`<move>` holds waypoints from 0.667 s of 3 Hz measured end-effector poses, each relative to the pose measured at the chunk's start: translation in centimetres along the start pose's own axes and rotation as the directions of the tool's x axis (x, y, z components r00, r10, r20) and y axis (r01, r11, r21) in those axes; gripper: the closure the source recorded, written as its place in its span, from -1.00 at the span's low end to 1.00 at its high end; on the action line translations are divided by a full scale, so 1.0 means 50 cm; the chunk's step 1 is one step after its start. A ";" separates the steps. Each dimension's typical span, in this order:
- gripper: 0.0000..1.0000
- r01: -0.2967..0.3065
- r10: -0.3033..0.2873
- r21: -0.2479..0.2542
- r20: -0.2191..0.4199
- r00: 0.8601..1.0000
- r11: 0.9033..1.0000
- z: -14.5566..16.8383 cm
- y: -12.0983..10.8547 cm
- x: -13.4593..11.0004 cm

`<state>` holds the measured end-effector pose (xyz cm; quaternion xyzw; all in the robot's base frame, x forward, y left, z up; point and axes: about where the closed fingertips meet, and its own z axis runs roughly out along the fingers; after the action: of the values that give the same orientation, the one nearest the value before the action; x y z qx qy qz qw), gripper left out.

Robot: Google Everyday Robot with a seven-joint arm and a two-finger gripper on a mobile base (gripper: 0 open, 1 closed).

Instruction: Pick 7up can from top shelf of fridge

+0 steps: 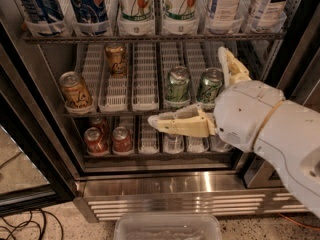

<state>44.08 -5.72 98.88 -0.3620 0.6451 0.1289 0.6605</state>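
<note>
On the top shelf (pixel 150 36) of the fridge (pixel 175 196), Pepsi cans (pixel 87 4) stand at the left. Two 7up cans (pixel 136 4) stand mid-shelf, upright at its front edge and so within easy reach. The tool (pixel 186 86) hangs lower right, in front of the green cans (pixel 177 84) one rack down. Its fingers are spread wide and empty, probably readied to rise and straddle one of the 7up cans.
</note>
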 end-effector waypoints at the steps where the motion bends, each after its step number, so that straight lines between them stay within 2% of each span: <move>1: -1.00 -0.029 0.031 0.145 -0.016 0.999 0.989 -0.006 -0.015 0.034; 2: -1.00 -0.064 0.072 0.293 -0.017 0.997 0.954 -0.029 -0.058 0.043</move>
<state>45.09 -9.33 97.89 -0.2396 0.6782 0.0497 0.6930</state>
